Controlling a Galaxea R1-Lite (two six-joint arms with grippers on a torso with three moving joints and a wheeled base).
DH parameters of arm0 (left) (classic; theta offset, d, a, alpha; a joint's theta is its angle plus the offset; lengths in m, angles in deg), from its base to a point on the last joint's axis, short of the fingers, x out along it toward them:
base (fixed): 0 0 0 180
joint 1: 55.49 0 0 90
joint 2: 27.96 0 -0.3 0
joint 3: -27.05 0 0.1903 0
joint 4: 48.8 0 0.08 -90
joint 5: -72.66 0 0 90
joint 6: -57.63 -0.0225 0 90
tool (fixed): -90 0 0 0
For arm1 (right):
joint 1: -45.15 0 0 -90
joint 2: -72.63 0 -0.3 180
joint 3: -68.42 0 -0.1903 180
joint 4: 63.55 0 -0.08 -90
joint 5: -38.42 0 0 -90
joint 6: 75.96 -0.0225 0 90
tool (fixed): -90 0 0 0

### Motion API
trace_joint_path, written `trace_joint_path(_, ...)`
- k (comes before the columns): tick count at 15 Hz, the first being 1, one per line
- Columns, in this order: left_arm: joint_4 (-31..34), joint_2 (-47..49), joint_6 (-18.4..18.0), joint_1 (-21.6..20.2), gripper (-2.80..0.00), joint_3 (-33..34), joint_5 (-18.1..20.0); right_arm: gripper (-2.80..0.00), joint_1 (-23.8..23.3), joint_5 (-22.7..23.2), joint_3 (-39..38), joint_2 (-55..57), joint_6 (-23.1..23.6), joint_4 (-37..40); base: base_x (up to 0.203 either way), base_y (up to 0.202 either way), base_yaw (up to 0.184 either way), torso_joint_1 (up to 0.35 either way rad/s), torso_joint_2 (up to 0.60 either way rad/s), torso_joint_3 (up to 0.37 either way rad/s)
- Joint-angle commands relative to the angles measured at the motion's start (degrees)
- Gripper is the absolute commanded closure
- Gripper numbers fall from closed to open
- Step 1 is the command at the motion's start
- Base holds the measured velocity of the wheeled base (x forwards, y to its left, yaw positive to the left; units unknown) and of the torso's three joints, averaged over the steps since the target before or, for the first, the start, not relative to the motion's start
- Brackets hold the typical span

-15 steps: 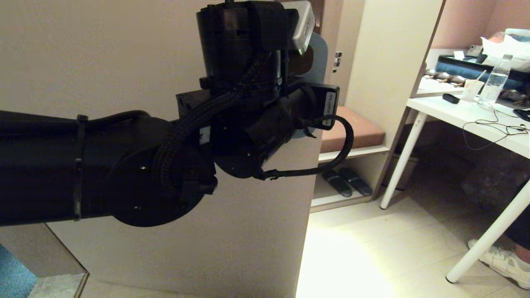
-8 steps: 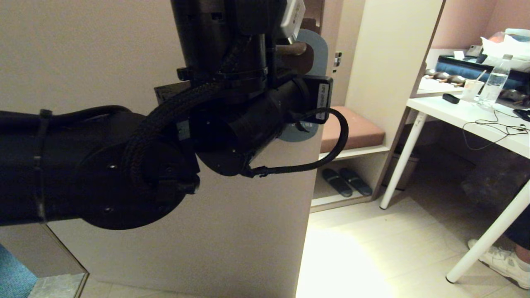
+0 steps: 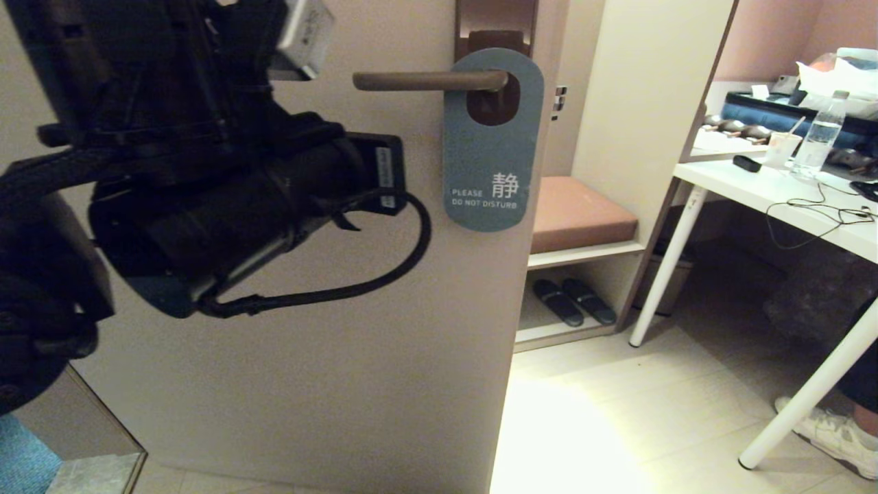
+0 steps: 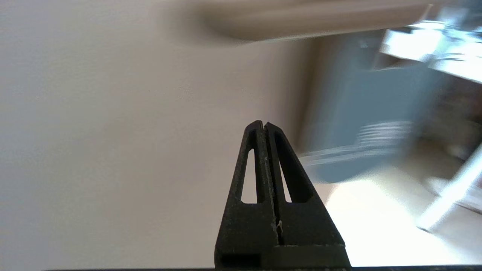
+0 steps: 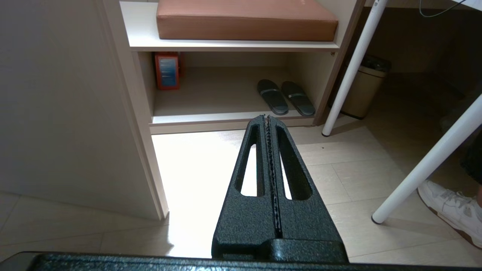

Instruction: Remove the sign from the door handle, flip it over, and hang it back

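While the slate-blue card sign [image 3: 492, 137] hangs on the bronze lever door handle [image 3: 429, 81], the empty left gripper [image 4: 264, 126], fingers together, sits apart beside it; the sign could swing or slip. The right gripper [image 5: 268, 118] idles with fingers together.

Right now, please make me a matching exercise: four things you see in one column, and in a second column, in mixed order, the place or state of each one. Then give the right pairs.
Column 1
1. sign
2. left gripper
3. slippers
4. water bottle

Column 2
A. standing on the white table
B. shut, holding nothing, in front of the door
C. hanging on the door handle, blue "DO NOT DISTURB" face outward
D. lying on the bottom shelf, under the brown cushion

Pairs: 1-C, 2-B, 3-D, 4-A
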State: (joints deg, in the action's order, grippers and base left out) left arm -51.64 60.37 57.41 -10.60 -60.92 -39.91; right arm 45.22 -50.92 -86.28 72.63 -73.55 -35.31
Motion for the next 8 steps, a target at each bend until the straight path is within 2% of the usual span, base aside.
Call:
trace_joint_path(1,-0.23,-6.51,0.22,-5.3,0.0,4.51,0.02,0.0,0.01,0.04,0.01,0.0,0.05,0.05,0.0,0.0,0.0,0.0,0.0,0.0)
trace_joint_path(3,-0.25,-9.51,0.31,-10.39,0.0,8.08,0.12,0.0,0.01,0.04,0.01,0.0,0.05,0.05,0.0,0.0,0.0,0.0,0.0,0.0)
trace_joint_path(8,-0.83,-15.44,0.21,-20.15,0.0,16.58,-0.02,0.0,0.01,0.04,0.01,0.0,0.05,0.05,0.0,0.0,0.0,0.0,0.0,0.0)
